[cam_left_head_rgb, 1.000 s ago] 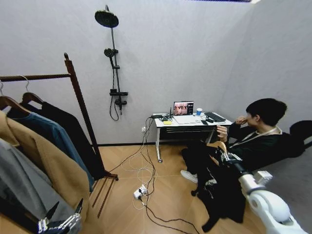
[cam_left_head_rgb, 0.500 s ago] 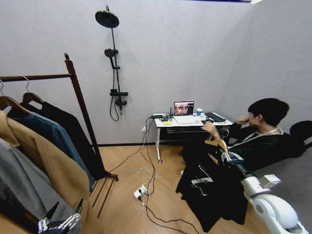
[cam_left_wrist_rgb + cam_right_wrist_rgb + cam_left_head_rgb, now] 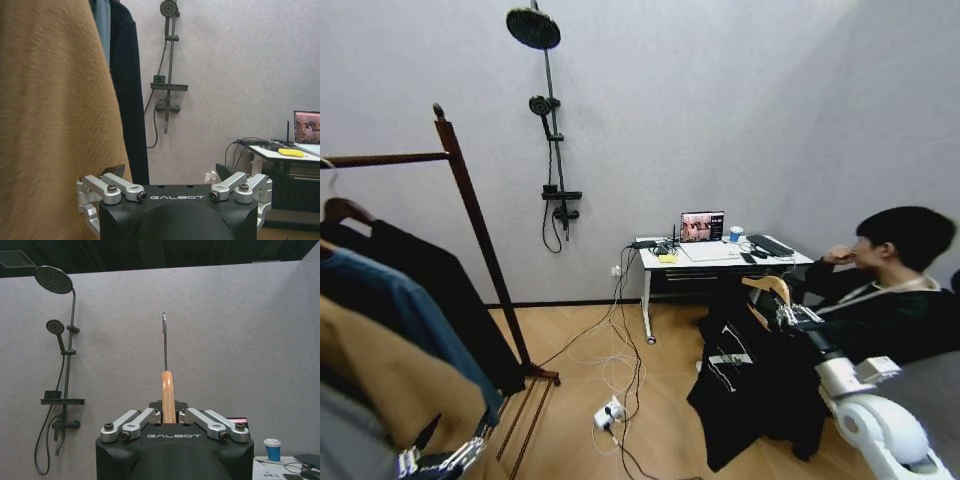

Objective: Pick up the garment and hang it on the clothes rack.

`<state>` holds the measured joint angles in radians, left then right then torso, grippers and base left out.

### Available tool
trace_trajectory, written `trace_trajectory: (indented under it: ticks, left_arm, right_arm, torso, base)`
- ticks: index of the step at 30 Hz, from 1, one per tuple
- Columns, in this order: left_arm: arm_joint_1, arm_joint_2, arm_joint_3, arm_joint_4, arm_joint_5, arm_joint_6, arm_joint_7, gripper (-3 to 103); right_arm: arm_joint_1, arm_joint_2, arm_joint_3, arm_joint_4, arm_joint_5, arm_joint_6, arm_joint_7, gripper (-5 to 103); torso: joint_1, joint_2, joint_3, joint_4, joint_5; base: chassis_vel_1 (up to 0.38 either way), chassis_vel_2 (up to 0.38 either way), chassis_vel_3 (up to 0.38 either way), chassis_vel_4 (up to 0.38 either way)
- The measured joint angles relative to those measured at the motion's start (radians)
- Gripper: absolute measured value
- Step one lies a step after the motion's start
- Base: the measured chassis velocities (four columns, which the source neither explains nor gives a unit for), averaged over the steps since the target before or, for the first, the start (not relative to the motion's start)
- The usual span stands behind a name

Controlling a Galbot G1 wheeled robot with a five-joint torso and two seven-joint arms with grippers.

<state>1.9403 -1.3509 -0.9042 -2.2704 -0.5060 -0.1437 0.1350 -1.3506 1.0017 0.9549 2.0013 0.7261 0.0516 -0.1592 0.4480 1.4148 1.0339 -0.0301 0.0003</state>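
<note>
1. The right gripper [image 3: 790,316] has its fingers clamped on a light wooden hanger [image 3: 766,287], holding it out over the floor in front of the bench [image 3: 720,255].
2. The garment [image 3: 755,385], a black T-shirt, hangs from that hanger, well apart from the clothes rack [image 3: 470,215] on the left.
3. In the right wrist view the hanger's neck [image 3: 167,395] stands upright between the shut fingers.
4. The left gripper [image 3: 172,172] waits low beside a tan coat [image 3: 55,120], fingers spread wide.
5. Cables and a power strip [image 3: 610,410] lie on the floor between rack and garment.
</note>
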Motion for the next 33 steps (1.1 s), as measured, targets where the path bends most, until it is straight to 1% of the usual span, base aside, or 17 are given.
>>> trace_trajectory:
  ticks: [1, 3, 5, 7, 8, 12, 14, 15, 19, 20, 21, 22, 23, 26, 28, 29, 33]
  left_arm:
    - [0.000, 0.000, 0.000, 0.000, 0.000, 0.000, 0.000, 100]
    - [0.000, 0.000, 0.000, 0.000, 0.000, 0.000, 0.000, 100]
    - [0.000, 0.000, 0.000, 0.000, 0.000, 0.000, 0.000, 100]
    - [0.000, 0.000, 0.000, 0.000, 0.000, 0.000, 0.000, 100]
    - [0.000, 0.000, 0.000, 0.000, 0.000, 0.000, 0.000, 100]
    - [0.000, 0.000, 0.000, 0.000, 0.000, 0.000, 0.000, 100]
    - [0.000, 0.000, 0.000, 0.000, 0.000, 0.000, 0.000, 100]
    - [0.000, 0.000, 0.000, 0.000, 0.000, 0.000, 0.000, 100]
    - [0.000, 0.000, 0.000, 0.000, 0.000, 0.000, 0.000, 100]
    - [0.000, 0.000, 0.000, 0.000, 0.000, 0.000, 0.000, 100]
    - [0.000, 0.000, 0.000, 0.000, 0.000, 0.000, 0.000, 100]
    - [0.000, 0.000, 0.000, 0.000, 0.000, 0.000, 0.000, 100]
    - [0.000, 0.000, 0.000, 0.000, 0.000, 0.000, 0.000, 100]
    - [0.000, 0.000, 0.000, 0.000, 0.000, 0.000, 0.000, 100]
    - [0.000, 0.000, 0.000, 0.000, 0.000, 0.000, 0.000, 100]
    - [0.000, 0.000, 0.000, 0.000, 0.000, 0.000, 0.000, 100]
    - [0.000, 0.000, 0.000, 0.000, 0.000, 0.000, 0.000, 100]
  right_arm:
    - [-0.006, 0.002, 0.000, 0.004, 0.000, 0.000, -0.007, 10]
    - [-0.016, 0.003, 0.000, 0.014, 0.000, 0.002, -0.021, 10]
    - [-0.032, 0.009, -0.003, 0.035, 0.000, 0.005, -0.037, 10]
    - [-0.038, 0.016, -0.008, 0.045, -0.006, 0.008, -0.042, 10]
    - [-0.040, 0.022, -0.012, 0.052, -0.012, 0.009, -0.045, 10]
    - [-0.047, 0.034, -0.019, 0.081, -0.025, 0.005, -0.050, 10]
    - [-0.051, 0.040, -0.021, 0.119, -0.026, -0.008, -0.050, 10]
    - [-0.048, 0.040, -0.021, 0.143, -0.023, -0.026, -0.043, 10]
    - [-0.035, 0.039, -0.021, 0.171, -0.017, -0.056, -0.026, 10]
    - [-0.020, 0.034, -0.021, 0.187, -0.012, -0.078, -0.012, 10]
    - [-0.020, 0.034, -0.021, 0.187, -0.012, -0.078, -0.012, 10]
    - [-0.003, 0.026, -0.026, 0.193, -0.008, -0.097, -0.002, 10]
    - [0.020, 0.015, -0.033, 0.196, 0.001, -0.116, 0.008, 10]
    - [0.043, 0.006, -0.042, 0.196, 0.013, -0.129, 0.013, 10]
    - [0.101, -0.012, -0.077, 0.191, 0.037, -0.155, 0.023, 10]
    - [0.101, -0.012, -0.077, 0.191, 0.037, -0.155, 0.023, 10]
    - [0.185, -0.021, -0.145, 0.186, 0.045, -0.178, 0.046, 10]
  torso:
    - [0.000, 0.000, 0.000, -0.0004, -0.0007]
    - [0.000, 0.000, 0.000, -0.0004, -0.0007]
    - [0.000, 0.000, 0.000, -0.0003, 0.0001]
    - [0.000, 0.000, 0.000, 0.0000, -0.0003]
    - [0.001, 0.000, 0.000, -0.0005, -0.0010]
    - [0.001, -0.001, 0.000, -0.0003, 0.0006]
    - [0.001, 0.000, 0.000, 0.0000, -0.0011]
    - [0.001, -0.001, 0.000, 0.0002, 0.0001]
    - [-0.002, -0.004, -0.002, -0.0002, -0.0006]
    - [-0.004, -0.008, -0.004, -0.0007, -0.0006]
    - [-0.004, -0.008, -0.004, -0.0007, -0.0006]
    - [-0.006, -0.013, -0.006, -0.0008, 0.0000]
    - [-0.008, -0.017, -0.008, -0.0009, -0.0003]
    - [-0.010, -0.022, -0.010, -0.0005, -0.0003]
    - [-0.014, -0.032, -0.015, -0.0004, -0.0005]
    - [-0.014, -0.032, -0.015, -0.0004, -0.0005]
    - [-0.020, -0.044, -0.021, -0.0005, -0.0003]
  base:
    - [-0.323, 0.297, 0.302, -0.305]
    - [-0.323, 0.297, 0.313, -0.306]
    - [-0.311, 0.313, 0.319, -0.309]
    - [-0.308, 0.316, 0.284, -0.311]
    - [-0.268, 0.270, 0.284, -0.311]
    - [-0.213, 0.210, 0.121, -0.193]
    - [-0.095, 0.104, 0.039, -0.049]
    - [0.000, 0.000, 0.000, 0.000]
    - [0.034, -0.029, 0.004, 0.051]
    - [0.067, -0.097, -0.043, 0.080]
    - [0.067, -0.097, -0.043, 0.080]
    - [0.067, -0.050, -0.058, 0.080]
    - [0.076, 0.007, 0.009, 0.074]
    - [0.061, 0.007, 0.026, 0.060]
    - [0.051, 0.048, 0.056, 0.053]
    - [0.043, 0.060, 0.078, 0.052]
    - [0.056, 0.082, 0.087, 0.023]
